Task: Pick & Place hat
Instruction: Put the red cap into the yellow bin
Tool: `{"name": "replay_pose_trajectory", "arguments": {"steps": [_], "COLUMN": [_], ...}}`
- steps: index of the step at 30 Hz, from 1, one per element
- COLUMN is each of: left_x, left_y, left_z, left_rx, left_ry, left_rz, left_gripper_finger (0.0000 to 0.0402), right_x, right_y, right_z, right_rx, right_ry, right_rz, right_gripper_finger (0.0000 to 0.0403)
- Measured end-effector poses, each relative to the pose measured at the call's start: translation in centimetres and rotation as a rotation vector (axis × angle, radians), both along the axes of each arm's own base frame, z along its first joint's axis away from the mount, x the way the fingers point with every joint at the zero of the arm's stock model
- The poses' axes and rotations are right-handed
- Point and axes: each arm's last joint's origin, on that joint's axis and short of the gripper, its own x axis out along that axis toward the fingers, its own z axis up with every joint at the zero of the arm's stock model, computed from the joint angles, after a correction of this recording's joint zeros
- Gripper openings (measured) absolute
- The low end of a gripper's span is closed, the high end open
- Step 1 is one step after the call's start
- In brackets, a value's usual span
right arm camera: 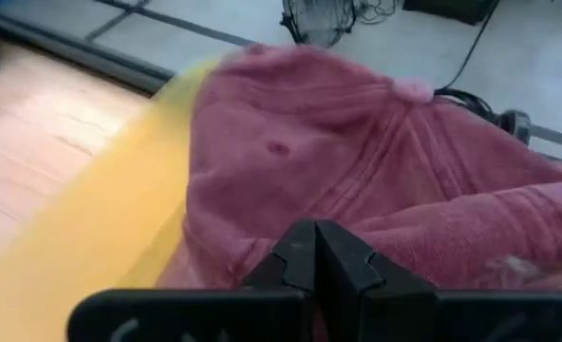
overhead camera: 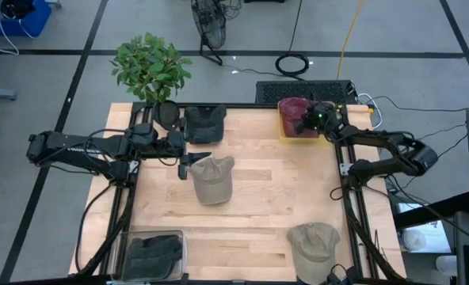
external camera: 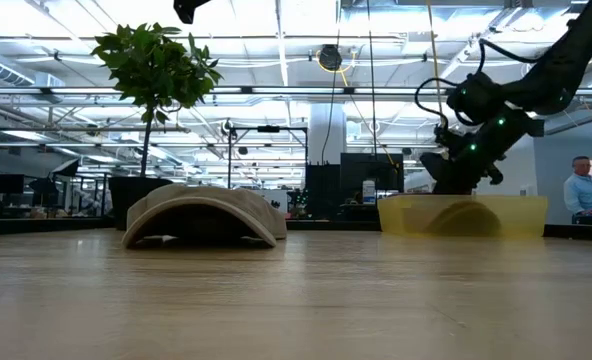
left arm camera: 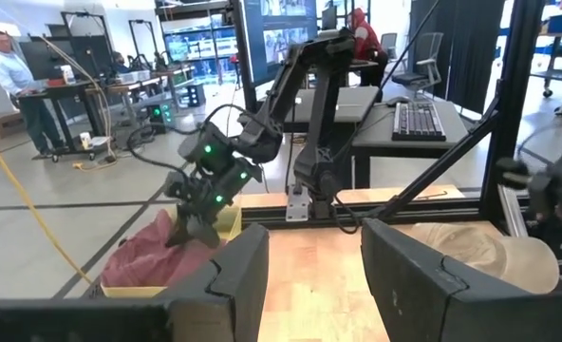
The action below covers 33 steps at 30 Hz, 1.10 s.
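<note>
From above, my right fingers (overhead camera: 304, 120) hung over the yellow bin (overhead camera: 285, 134) at the far right corner of the tabletop (overhead camera: 266, 198), with the red hat (overhead camera: 292, 111) already lying inside it. My left fingers (overhead camera: 188, 164) sat near the far left part of the tabletop, just beside a tan hat (overhead camera: 212, 179) in the middle. A dark hat (overhead camera: 203, 121) lay at the far edge, another tan hat (overhead camera: 312, 241) at the near right edge, and a clear bin (overhead camera: 126, 241) with dark hats at the near left corner.

At tabletop level, the middle tan hat (external camera: 202, 216) rested flat and the right fingers (external camera: 454, 176) dipped into the yellow bin (external camera: 463, 215).

From my left wrist, my fingers (left arm camera: 306, 285) stood apart around nothing, the tan hat (left arm camera: 485, 255) off to one side.

From my right wrist, my fingers (right arm camera: 316, 259) were pressed together and empty above the red hat (right arm camera: 357, 180) in the yellow bin (right arm camera: 101, 237).

I judged one hat placed; the tan and dark hats on the tabletop were still to go.
</note>
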Motion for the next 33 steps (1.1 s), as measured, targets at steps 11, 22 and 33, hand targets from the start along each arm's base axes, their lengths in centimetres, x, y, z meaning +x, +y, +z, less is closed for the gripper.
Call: {"name": "replay_pose_trajectory", "arguments": {"steps": [11,22,33], "left_x": [0.0,0.0,0.0], "left_y": [0.0,0.0,0.0], "left_z": [-0.1,-0.1,-0.2], "left_rx": [0.007,0.009,-0.012], "left_ry": [0.010,0.010,0.016], "left_rz": [0.001,0.000,0.000], "left_gripper_finger": [0.0172,0.0172,0.0172], "right_x": [-0.8,-1.2,-2.1], "right_y": [-0.5,-1.3,-1.7], "right_z": [2.9,0.5,1.9], "right_rx": [-0.145,-0.037,-0.178], "right_ry": [-0.009,0.019,0.057], "right_rz": [-0.107,-0.080,-0.206], "right_gripper_finger": [0.0000,0.0000,0.0000]}}
